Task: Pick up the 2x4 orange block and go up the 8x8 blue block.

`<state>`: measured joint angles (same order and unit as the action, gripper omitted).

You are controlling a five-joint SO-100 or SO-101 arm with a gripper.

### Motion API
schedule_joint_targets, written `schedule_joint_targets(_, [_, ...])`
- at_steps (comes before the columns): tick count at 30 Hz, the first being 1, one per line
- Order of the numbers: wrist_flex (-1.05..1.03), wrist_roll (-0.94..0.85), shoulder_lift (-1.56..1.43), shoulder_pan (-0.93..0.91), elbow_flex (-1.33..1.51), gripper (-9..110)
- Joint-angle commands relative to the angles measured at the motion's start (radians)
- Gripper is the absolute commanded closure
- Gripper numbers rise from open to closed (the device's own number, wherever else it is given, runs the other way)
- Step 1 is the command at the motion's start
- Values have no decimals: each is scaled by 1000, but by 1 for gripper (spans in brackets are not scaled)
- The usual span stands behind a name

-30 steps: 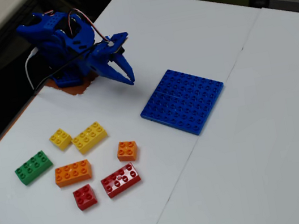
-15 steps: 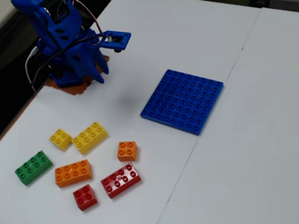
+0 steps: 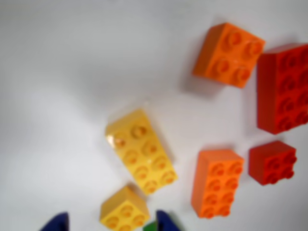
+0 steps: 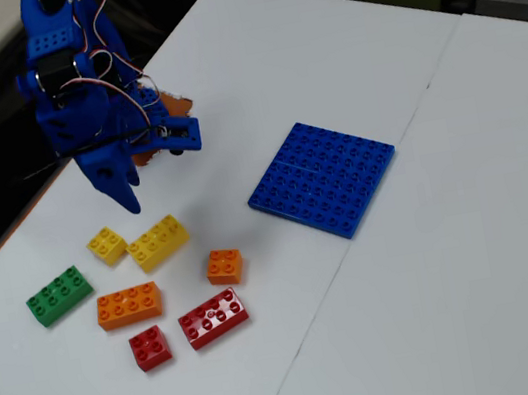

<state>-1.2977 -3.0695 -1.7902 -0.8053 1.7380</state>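
The 2x4 orange block (image 4: 129, 305) lies flat on the white table, in front of the yellow bricks; in the wrist view (image 3: 216, 183) it sits at the lower right. The 8x8 blue block (image 4: 323, 177) lies flat at the table's middle, well to the right of the bricks, and is out of the wrist view. My blue gripper (image 4: 119, 193) hangs open and empty above the table, just behind the yellow bricks. In the wrist view the gripper (image 3: 110, 223) shows only two blue fingertips (image 3: 166, 222) at the bottom edge, with a yellow 2x2 brick (image 3: 124, 212) below between them.
A yellow 2x4 (image 4: 158, 242), yellow 2x2 (image 4: 107, 244), green 2x4 (image 4: 59, 295), orange 2x2 (image 4: 224, 265), red 2x2 (image 4: 150, 346) and red 2x4 (image 4: 213, 318) lie around the orange block. The table's left edge runs close behind the arm.
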Motion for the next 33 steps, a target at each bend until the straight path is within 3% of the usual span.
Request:
schedule_joint_targets(1, [75, -107, 29, -44, -57, 77])
schedule_joint_targets(7, [-190, -103, 298, -83, -541, 75])
schedule_joint_targets(12, [-97, -118, 413, -112, -589, 75])
schedule_joint_targets(18, [-104, -140, 653, -138, -874, 75])
schedule_joint_targets(33, [26, -206, 848, -160, -963, 73])
